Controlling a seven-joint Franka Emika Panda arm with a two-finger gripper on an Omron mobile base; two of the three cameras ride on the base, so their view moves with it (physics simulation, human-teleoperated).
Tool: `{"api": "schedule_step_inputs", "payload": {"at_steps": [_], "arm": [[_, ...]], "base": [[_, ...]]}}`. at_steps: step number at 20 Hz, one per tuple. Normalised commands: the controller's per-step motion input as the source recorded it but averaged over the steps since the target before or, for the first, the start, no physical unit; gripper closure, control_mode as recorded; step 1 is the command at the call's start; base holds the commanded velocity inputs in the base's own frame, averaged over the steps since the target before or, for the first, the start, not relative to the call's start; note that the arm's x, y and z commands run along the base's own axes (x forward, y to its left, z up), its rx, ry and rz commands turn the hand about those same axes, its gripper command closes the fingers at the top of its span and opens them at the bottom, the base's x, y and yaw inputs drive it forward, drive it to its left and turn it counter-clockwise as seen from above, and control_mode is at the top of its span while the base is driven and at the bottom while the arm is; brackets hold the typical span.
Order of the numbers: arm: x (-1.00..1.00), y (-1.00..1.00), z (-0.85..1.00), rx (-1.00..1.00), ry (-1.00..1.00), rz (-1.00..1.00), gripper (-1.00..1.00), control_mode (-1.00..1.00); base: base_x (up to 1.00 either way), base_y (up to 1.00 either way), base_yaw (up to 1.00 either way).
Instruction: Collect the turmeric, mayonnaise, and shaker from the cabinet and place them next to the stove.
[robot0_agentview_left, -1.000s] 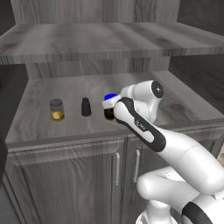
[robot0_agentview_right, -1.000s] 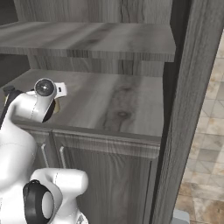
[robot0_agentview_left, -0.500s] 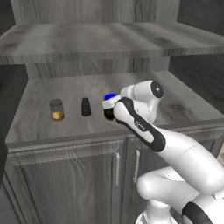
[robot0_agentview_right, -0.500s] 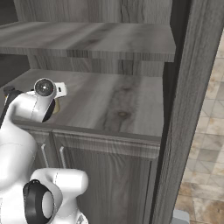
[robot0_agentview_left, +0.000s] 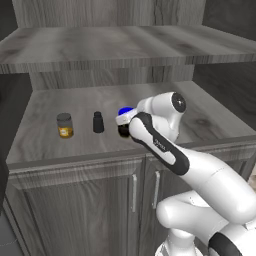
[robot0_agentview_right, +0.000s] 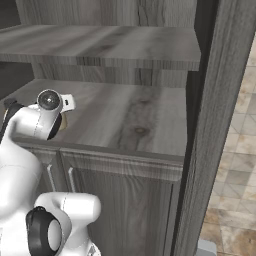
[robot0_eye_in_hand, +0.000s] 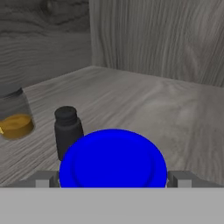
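Hand view put the mayonnaise (robot0_eye_in_hand: 113, 158) nearest: we saw its blue lid sitting between the two fingertips (robot0_eye_in_hand: 43, 179) of the claw (robot0_eye_in_hand: 113, 178), which stood wide apart on either side, and we could not tell whether they touched the jar. Just beyond it stood the black shaker (robot0_eye_in_hand: 68, 131), and farther left the turmeric (robot0_eye_in_hand: 15, 116), its yellow powder showing through the glass. From the left base view we saw the three lined up on the cabinet (robot0_agentview_left: 90, 140) shelf, turmeric (robot0_agentview_left: 65, 125) leftmost, shaker (robot0_agentview_left: 98, 122) in the middle, mayonnaise (robot0_agentview_left: 125, 111) at the claw (robot0_agentview_left: 123, 122).
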Motion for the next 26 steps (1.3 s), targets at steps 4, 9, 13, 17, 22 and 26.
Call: {"api": "schedule_step_inputs", "payload": {"at_steps": [4,9,13,17,22,26], "arm": [[-0.39,-0.04,0.0,0.0,-0.02,0.0,1.0,-1.0],[-0.6,-0.03,0.33,0.0,-0.06,0.0,1.0,-1.0],[-0.59,0.0,0.33,0.0,0.0,0.0,1.0,-1.0],[-0.51,0.02,0.29,0.0,0.0,0.0,1.0,-1.0],[-0.46,0.01,0.25,0.0,0.0,0.0,1.0,-1.0],[-0.48,0.11,0.18,-0.01,0.0,0.0,1.0,-1.0]], "base": [[0.0,0.0,0.0],[0.0,0.0,0.0],[0.0,0.0,0.0],[0.0,0.0,0.0],[0.0,0.0,0.0],[0.0,0.0,0.0]]}}
